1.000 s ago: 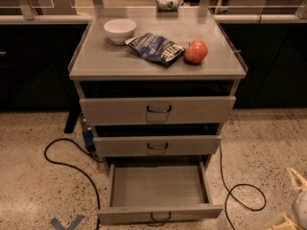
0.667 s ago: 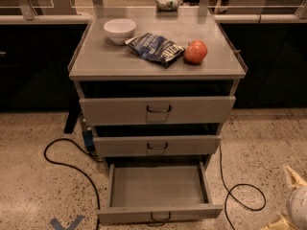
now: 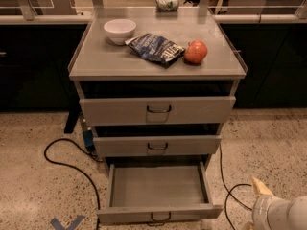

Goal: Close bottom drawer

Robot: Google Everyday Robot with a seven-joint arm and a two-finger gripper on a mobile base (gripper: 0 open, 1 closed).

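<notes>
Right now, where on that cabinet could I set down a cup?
Bare: the cabinet top in front of the bowl, chip bag and apple, and inside the open bottom drawer. Around those three it's crowded. The gripper is low right, beside that drawer.

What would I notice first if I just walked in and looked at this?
Probably the bottom drawer, pulled far out of the grey cabinet near the floor and empty. Next, the round red fruit on the cabinet top, beside a dark blue snack bag and a white bowl. The robot's gripper pokes in at the lower right corner, apart from the drawer.
</notes>
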